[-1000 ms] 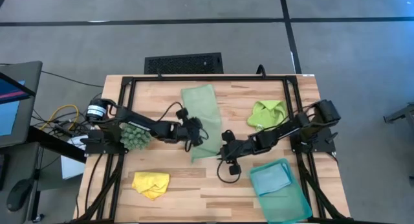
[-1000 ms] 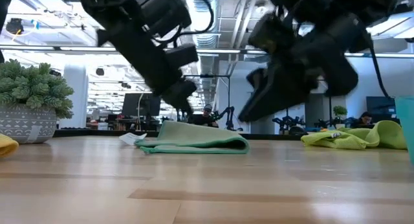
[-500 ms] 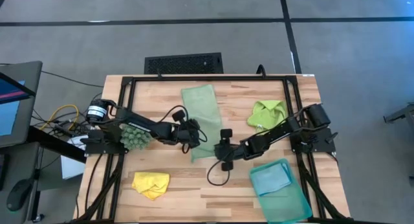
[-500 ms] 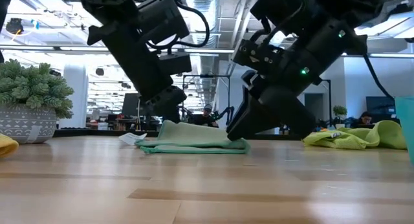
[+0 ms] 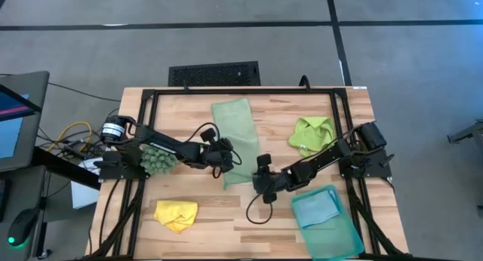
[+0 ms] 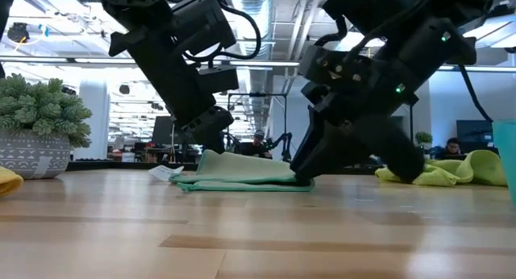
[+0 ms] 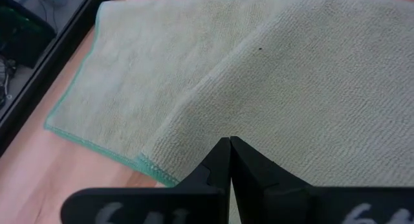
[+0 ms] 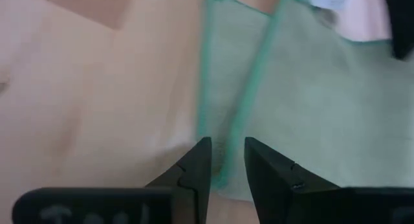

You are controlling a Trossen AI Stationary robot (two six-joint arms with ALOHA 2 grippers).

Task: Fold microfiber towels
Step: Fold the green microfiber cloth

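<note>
The pale sage green towel (image 5: pixel 235 140) lies folded in a long strip at the table's middle, and also shows in the low view (image 6: pixel 242 179). My left gripper (image 7: pixel 229 145) is shut above it at its left side (image 5: pixel 228 158). My right gripper (image 8: pixel 226 160) is slightly open, down at the table by the towel's near end (image 5: pixel 256 184). Its two fingers stand on either side of a teal hemmed edge (image 8: pixel 240 130). The lime green towel (image 5: pixel 312 133) lies crumpled at the right. The yellow towel (image 5: pixel 176 214) lies at the near left. The light blue towel (image 5: pixel 317 210) lies in the tray. My left gripper holds nothing between its two shut fingers, just over the sage towel, close to a hemmed corner (image 7: pixel 155 167). The fingers slant down from the table's left. The cloth isn't drawn up at the fingers; it lies flat on the table. My right gripper has the hemmed edge between its parted fingers; whether they touch the cloth I cannot tell.
A teal plastic tray (image 5: pixel 341 237) stands at the near right. A dark-green spiky clump in a pot (image 5: pixel 157 158) stands at the left, by my left arm. A black frame (image 5: pixel 226 90) runs round the table's edges. Bare wood lies between the yellow towel and the tray.
My right gripper has gone down a little, by the near end of the sage towel. The towel stays where it was, not held by my left gripper.
</note>
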